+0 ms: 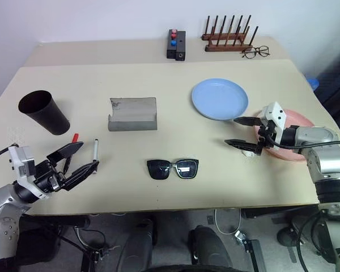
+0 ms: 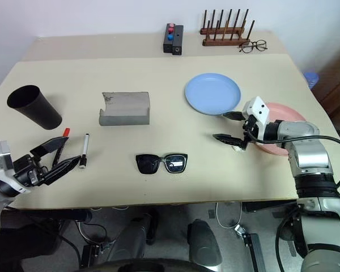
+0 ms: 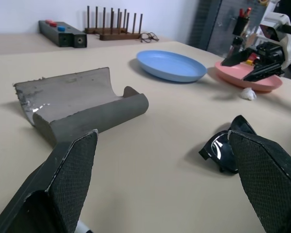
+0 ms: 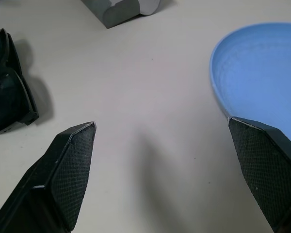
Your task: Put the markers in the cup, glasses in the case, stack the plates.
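Observation:
The black cup [image 1: 43,111] stands at the far left of the table. A red-capped marker [image 1: 75,138] and a white marker with a black cap [image 1: 96,148] lie near the front left. My left gripper [image 1: 88,156] hovers open just beside them, holding nothing. The grey case [image 1: 133,114] lies open in the middle. In front of it are the black sunglasses [image 1: 173,168], folded shut. The light blue plate [image 1: 220,99] sits right of centre and the pink plate [image 1: 292,154] further right, partly behind my right arm. My right gripper [image 1: 231,131] is open and empty at the pink plate's left rim.
A small white crumpled scrap [image 1: 247,153] lies under the right gripper. At the back stand a black box with red and blue buttons [image 1: 176,44], a wooden peg rack [image 1: 228,39] and wire-framed spectacles [image 1: 255,52]. The table's front edge runs just below the left gripper.

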{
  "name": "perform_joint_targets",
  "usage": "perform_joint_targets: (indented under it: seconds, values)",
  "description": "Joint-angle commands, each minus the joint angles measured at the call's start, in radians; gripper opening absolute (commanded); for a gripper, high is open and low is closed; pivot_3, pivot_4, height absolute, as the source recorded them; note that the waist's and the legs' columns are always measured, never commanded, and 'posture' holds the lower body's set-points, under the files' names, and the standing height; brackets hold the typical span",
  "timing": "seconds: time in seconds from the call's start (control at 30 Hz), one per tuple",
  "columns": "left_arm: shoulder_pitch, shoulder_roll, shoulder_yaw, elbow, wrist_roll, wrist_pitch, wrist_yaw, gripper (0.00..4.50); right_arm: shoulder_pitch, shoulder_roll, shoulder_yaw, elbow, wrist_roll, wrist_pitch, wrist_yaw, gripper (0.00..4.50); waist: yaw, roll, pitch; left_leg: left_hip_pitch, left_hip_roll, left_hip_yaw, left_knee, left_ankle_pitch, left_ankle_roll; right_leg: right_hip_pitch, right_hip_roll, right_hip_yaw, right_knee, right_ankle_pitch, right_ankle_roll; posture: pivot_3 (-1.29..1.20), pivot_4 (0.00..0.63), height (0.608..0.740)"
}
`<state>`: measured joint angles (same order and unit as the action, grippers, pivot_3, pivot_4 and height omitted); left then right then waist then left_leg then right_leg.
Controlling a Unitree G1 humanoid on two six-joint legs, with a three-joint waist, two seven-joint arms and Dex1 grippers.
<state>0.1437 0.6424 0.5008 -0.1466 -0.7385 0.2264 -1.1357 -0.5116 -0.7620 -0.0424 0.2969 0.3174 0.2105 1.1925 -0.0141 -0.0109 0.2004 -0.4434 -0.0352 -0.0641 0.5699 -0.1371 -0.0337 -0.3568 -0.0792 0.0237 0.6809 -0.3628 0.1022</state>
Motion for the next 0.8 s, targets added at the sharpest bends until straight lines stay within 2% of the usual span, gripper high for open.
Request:
perform_joint_targets:
  seconds: [0.03,0.37,0.53,0.7,0.77,0.8]
  values:
    - [-0.013,0.014,0.014,0.002,0.001,-0.023,-0.008,4.50,-0.027,-0.006,-0.017,-0.010,-0.002,-0.027,-0.001,4.43,0.000,0.000,0.000,0.000,0.000,0.000,0.000,0.000,0.000,0.000,0.000,0.000,0.000,0.000,0.000,0.00,0.150,0.735]
    - [0.024,0.025,0.046,-0.014,0.011,-0.021,0.029,4.50,-0.045,0.037,0.014,-0.035,-0.014,-0.052,-0.011,4.43,-0.001,0.000,0.000,0.000,0.000,0.000,0.001,-0.001,0.001,0.000,0.000,0.000,0.000,0.000,0.000,0.00,0.150,0.735]
    - [0.051,0.077,0.132,-0.005,-0.004,0.001,0.057,4.50,-0.052,0.115,0.054,-0.118,-0.013,-0.024,-0.058,4.43,-0.003,0.000,0.000,-0.001,0.000,-0.001,0.002,-0.001,0.001,0.000,0.000,0.000,0.000,0.000,0.000,0.00,0.150,0.735]
    - [0.026,0.131,0.227,0.008,-0.063,0.111,0.155,4.50,-0.039,0.180,0.085,-0.217,0.001,0.030,-0.103,4.43,0.002,0.000,0.000,-0.001,0.000,-0.001,0.003,-0.001,0.001,0.000,0.000,0.000,0.000,0.000,0.000,0.00,0.150,0.735]
    - [-0.006,0.145,0.216,0.000,-0.035,0.138,0.226,4.50,-0.027,0.205,0.084,-0.278,0.026,0.076,-0.132,4.43,0.003,0.000,0.000,-0.001,0.000,-0.002,0.003,-0.001,0.001,-0.002,-0.001,-0.001,0.000,0.000,0.000,0.00,0.150,0.735]
    - [-0.028,0.137,0.201,-0.037,-0.022,0.172,0.314,4.50,-0.020,0.215,0.079,-0.305,0.040,0.090,-0.140,4.43,0.005,0.000,0.000,-0.001,0.000,-0.003,0.004,-0.001,0.001,-0.002,-0.001,-0.001,0.000,0.000,0.000,0.00,0.150,0.735]
